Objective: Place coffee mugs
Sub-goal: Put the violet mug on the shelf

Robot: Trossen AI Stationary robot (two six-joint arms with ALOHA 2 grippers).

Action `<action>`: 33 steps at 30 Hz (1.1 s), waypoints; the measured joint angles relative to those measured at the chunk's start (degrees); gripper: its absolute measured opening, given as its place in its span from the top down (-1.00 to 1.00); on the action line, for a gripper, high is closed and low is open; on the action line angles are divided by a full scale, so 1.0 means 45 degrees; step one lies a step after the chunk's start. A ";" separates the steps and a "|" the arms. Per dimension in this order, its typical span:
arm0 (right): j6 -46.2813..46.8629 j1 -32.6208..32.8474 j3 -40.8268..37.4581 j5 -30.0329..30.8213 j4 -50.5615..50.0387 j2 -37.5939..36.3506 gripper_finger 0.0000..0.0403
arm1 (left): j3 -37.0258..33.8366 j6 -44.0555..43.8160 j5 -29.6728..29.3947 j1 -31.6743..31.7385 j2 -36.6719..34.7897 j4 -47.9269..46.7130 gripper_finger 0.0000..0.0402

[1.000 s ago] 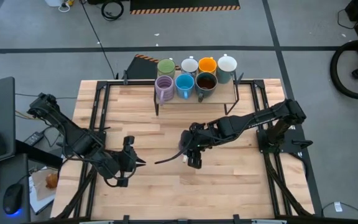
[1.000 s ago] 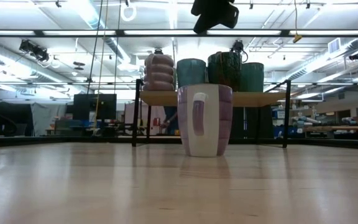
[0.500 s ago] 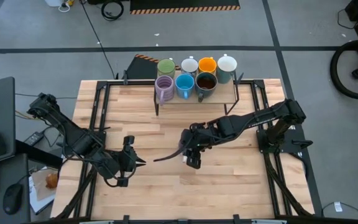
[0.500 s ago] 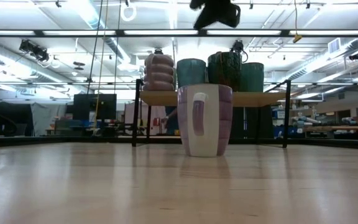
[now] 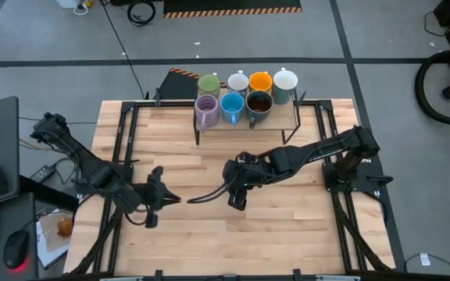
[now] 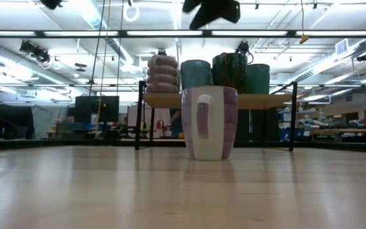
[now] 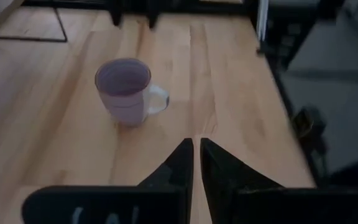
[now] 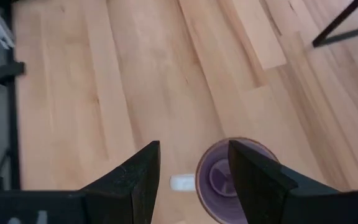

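A light purple and white mug [image 6: 210, 123] stands upright on its base on the wooden table. In the left wrist view the mug [image 7: 124, 92] has its handle [image 7: 157, 99] out to one side. My right gripper [image 8: 194, 152] hangs open high above the mug [image 8: 229, 177], fingers pointing down, clear of it; the gripper [image 6: 211, 11] shows at the top of the low view. My left gripper [image 7: 196, 144] is shut and empty, over the table to the left of the mug, pointing toward it. In the high view my right gripper [image 5: 237, 197] hides the mug.
A low rack [image 5: 287, 123] at the table's far edge carries several mugs: green [image 5: 208, 83], white [image 5: 238, 81], orange [image 5: 260, 80], white [image 5: 285, 78], purple [image 5: 206, 109], blue [image 5: 231, 105], dark brown [image 5: 258, 103]. Bare wood lies between rack and grippers.
My right gripper has drifted a little toward the table's left above the mug, staying open. My left arm has shifted slightly and its gripper has turned a bit. The mug has stood still.
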 joint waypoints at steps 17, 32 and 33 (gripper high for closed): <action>0.0581 -0.0261 -0.0515 -0.0678 0.0375 0.1980 0.04 | -0.1104 -0.3335 -0.0473 0.0481 -0.0918 0.2282 0.83; 0.0411 -0.0270 -0.0511 -0.0520 -0.0033 0.2781 0.04 | -0.0817 -0.3086 0.0175 0.0371 -0.1826 0.2025 0.83; 0.0321 -0.0270 -0.0521 -0.0529 -0.0153 0.2816 0.05 | -0.0817 -0.3098 0.0226 0.0367 -0.1981 0.1887 0.83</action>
